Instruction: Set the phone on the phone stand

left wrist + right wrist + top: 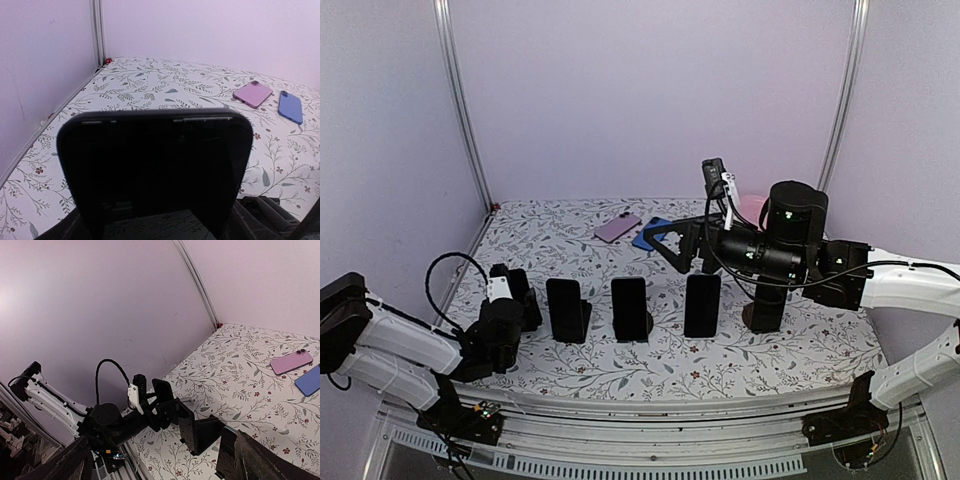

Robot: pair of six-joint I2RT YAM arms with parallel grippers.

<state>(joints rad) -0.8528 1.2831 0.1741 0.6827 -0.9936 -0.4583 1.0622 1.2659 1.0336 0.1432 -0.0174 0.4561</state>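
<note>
My left gripper (520, 297) stands at the table's left, shut on the side edges of a black phone (517, 280). That phone is upright, and its broad dark face (155, 170) fills the left wrist view. From the right wrist it shows as a small black plate (164, 386). Just to its right, four black phones (567, 308) (630, 306) (702, 304) lean on black phone stands (207, 432). Whether a stand sits under the held phone I cannot tell. My right gripper (658, 242) hangs open and empty above the row, its fingers (270, 460) wide apart.
A pink phone (617, 227) and a blue phone (648, 233) lie flat at the back of the flowered table (790, 350). Purple walls with metal corner posts (460, 110) close in the left, back and right.
</note>
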